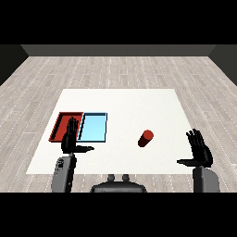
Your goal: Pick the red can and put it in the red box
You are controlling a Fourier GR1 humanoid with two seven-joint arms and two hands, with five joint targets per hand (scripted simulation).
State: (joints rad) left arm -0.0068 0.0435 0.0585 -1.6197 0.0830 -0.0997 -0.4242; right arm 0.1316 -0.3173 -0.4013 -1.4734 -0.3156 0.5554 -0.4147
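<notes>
The red can (146,138) stands ungrasped on the desk (129,104), left of the right hand (200,150) with fingers spread; a reach and closure there are judged next.

Red can (146,138): small cylinder, upright on the white table right of centre, well apart from both trays, untouched. Red box (59,124): shallow red tray at table's left, touching the light blue tray's side.
</notes>
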